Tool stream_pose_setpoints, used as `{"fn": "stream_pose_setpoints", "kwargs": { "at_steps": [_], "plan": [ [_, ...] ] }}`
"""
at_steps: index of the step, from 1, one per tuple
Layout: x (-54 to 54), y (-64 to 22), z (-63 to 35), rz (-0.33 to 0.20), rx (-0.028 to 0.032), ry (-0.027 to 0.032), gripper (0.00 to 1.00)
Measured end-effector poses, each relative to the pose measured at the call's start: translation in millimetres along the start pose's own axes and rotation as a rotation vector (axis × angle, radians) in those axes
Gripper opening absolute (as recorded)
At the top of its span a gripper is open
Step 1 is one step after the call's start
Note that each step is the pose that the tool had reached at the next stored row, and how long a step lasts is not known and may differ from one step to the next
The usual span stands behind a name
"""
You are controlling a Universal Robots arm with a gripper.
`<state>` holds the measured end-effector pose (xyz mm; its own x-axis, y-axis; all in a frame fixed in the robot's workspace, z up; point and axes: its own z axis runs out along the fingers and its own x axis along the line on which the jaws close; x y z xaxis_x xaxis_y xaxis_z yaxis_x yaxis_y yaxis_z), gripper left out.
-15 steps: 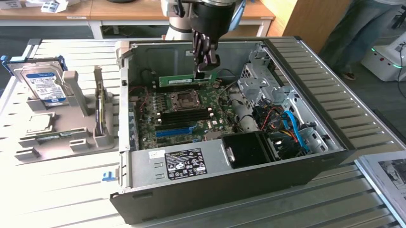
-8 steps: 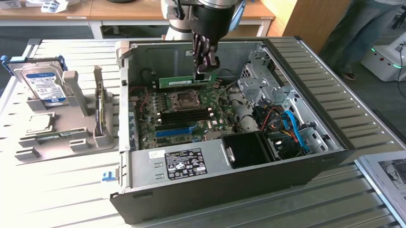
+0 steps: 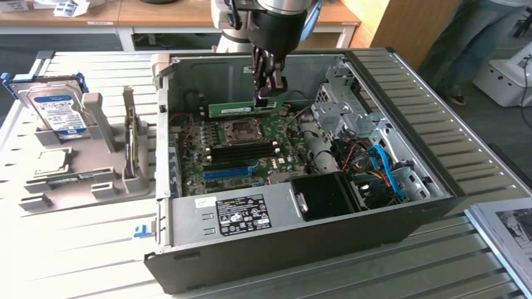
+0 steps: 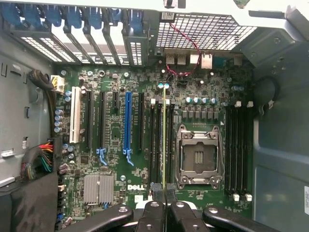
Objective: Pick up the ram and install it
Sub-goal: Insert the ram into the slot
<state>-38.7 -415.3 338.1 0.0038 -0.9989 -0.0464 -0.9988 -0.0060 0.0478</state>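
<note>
- Reaching straight down with the arm (image 3: 275, 25) into the open computer case (image 3: 432, 156), wrist vertical.
- Pinching the ram (image 3: 241, 108) in the claw (image 3: 268, 93), near its end at the exterior view's right.
- Held on edge, level, over the motherboard (image 3: 241, 156).
- From the wrist view: edge-on, lined up along the black slots (image 4: 155, 145) beside the processor socket (image 4: 198, 154).

The arm (image 3: 278, 25) reaches straight down, its end effector (image 3: 264, 94) pointing downward, fingers pinched nearly together.
</note>
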Motion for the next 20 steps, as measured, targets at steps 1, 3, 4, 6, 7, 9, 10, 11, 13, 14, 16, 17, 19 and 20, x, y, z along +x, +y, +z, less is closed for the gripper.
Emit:
{"fn": "stream_pose_setpoints", "kwargs": {
  "at_steps": [1, 3, 4, 6, 7, 9, 10, 11, 13, 14, 16, 17, 19, 20],
  "plan": [
    [0.0, 0.0, 0.4, 0.0, -0.0001, 0.0001, 0.12],
    [0.1, -0.1, 1.6, 0.0, 0.0, 0.0, 0.12],
    [0.1, -0.1, 2.2, 0.0, 0.0, 0.0, 0.12],
    [0.2, -0.1, 3.5, 0.0, 0.0, 0.0, 0.12],
    [0.2, -0.2, 4.1, 0.0, 0.0, 0.0001, 0.12],
    [0.3, -0.2, 5.2, 0.0, 0.0, 0.0001, 0.12],
    [0.3, -0.2, 5.7, 0.0, -0.0001, 0.0001, 0.12],
    [0.3, -0.3, 6.2, 0.0, -0.0001, 0.0001, 0.12],
    [0.4, -0.3, 7.3, 0.0, -0.0001, 0.0001, 0.12],
    [0.4, -0.4, 8.0, 0.0, 0.0, 0.0, 0.12],
    [0.5, -0.4, 9.6, 0.0, 0.0, 0.0, 0.12],
    [0.5, -0.5, 10.3, 0.0, 0.0, 0.0, 0.12],
    [0.6, -0.5, 11.8, 0.0, 0.0, 0.0, 0.12],
    [0.6, -0.6, 12.4, 0.0, 0.0, 0.0001, 0.12]
  ]
}}
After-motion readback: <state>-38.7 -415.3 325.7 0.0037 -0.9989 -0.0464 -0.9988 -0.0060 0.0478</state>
